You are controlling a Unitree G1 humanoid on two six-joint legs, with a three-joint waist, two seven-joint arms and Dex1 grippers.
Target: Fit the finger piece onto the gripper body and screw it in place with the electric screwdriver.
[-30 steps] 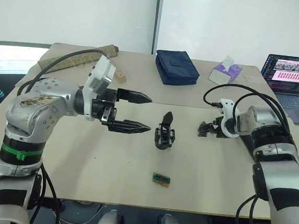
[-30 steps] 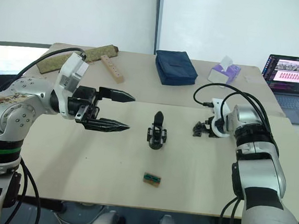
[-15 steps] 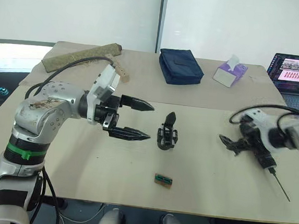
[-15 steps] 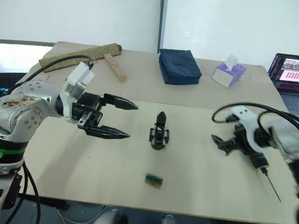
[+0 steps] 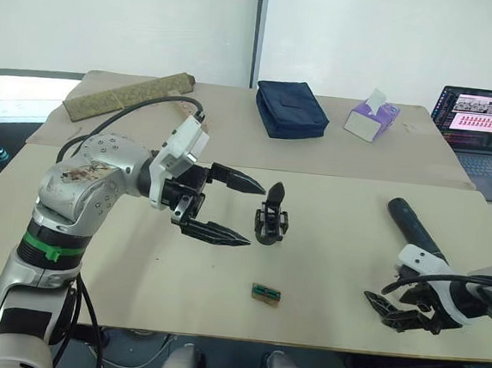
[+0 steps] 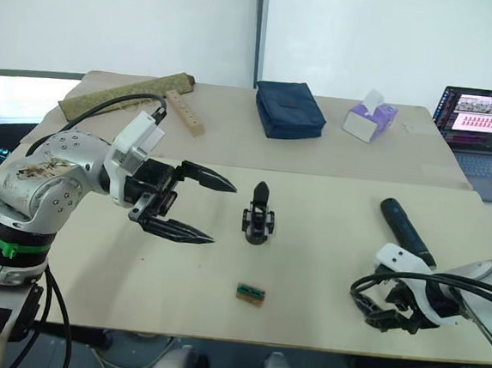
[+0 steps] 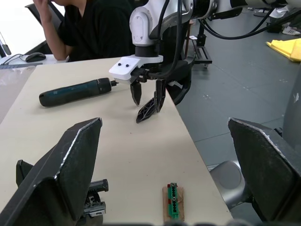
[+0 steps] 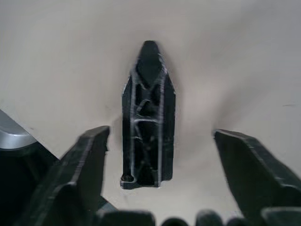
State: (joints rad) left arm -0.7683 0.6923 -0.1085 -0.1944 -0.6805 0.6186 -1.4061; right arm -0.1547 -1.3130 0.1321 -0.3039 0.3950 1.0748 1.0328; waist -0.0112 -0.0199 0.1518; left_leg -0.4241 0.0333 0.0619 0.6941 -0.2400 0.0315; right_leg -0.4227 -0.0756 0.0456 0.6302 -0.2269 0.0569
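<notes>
Lowered to the table's near edge, the right gripper spreads open over the finger piece, screwdriver released; left gripper open beside the body.

desk: matt beige, smooth | finger piece: black ribbed plastic, matt | screwdriver: dark matt plastic | left claw: black plastic, slight gloss | pouch: navy cloth | block: pale wood
</notes>
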